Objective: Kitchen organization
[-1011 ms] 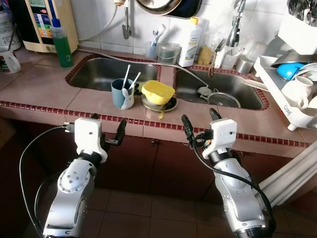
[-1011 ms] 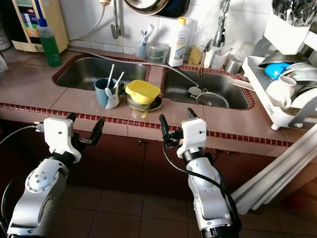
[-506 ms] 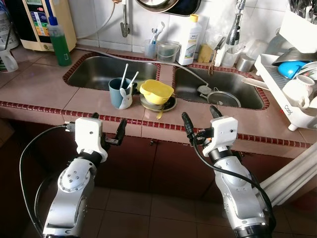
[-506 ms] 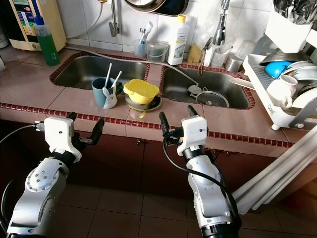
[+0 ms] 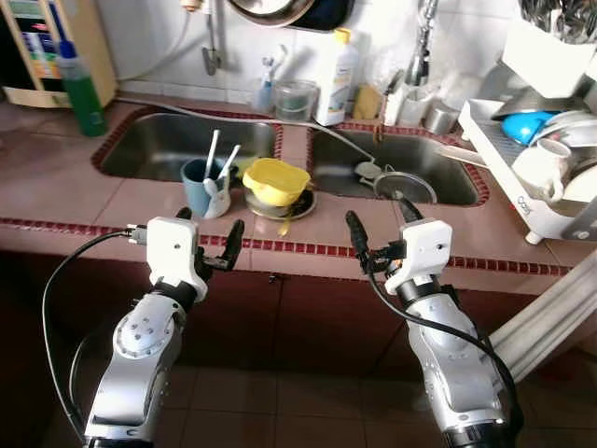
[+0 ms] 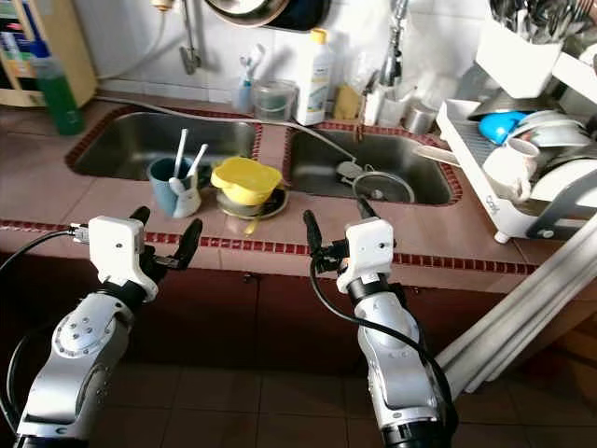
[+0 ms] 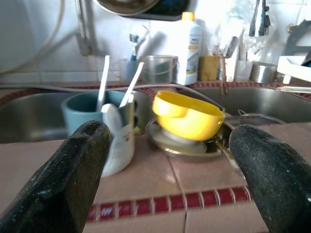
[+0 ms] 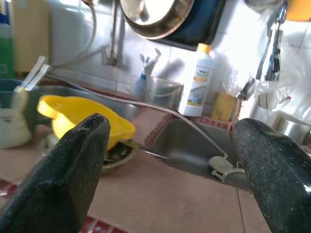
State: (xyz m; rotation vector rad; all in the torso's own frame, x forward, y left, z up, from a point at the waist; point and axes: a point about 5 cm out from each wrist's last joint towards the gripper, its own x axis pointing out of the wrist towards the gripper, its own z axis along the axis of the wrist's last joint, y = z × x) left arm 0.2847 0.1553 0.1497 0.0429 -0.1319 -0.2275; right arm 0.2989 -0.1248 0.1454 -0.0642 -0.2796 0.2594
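From my head camera, I stand at the tiled counter point(image 5: 84, 191) with both arms raised before its edge, so I judge this the approach step, nothing grasped yet. The yellow bowl point(image 5: 272, 180) sits tipped on a small plate point(image 5: 297, 204) on the strip of counter in front of the two sink basins, and I take it as my landmark. Just to its left stands the teal cup point(image 5: 199, 181) with white utensils in it. My left gripper point(image 5: 209, 246) hangs below and in front of the bowl, slightly left of it, fingers spread wide and empty. My right gripper point(image 5: 381, 235) hangs in front and to the right of the bowl, equally spread and empty. The dish rack point(image 5: 546, 177) is far to the bowl's right.

Compared with a second ago, the whole scene has slid sideways and the counter sits lower and closer, so my camera has moved with my body; the dishes have not shifted among themselves.

From my left wrist, the bowl point(image 7: 189, 116) lies between my two fingers point(image 7: 68, 174) and beyond them, with the cup point(image 7: 97, 116) beside it.

From my right wrist, the bowl point(image 8: 82, 116) is off toward one finger, the sink basin point(image 8: 194, 145) centred.

Next, I think, I must reach forward over the counter edge.
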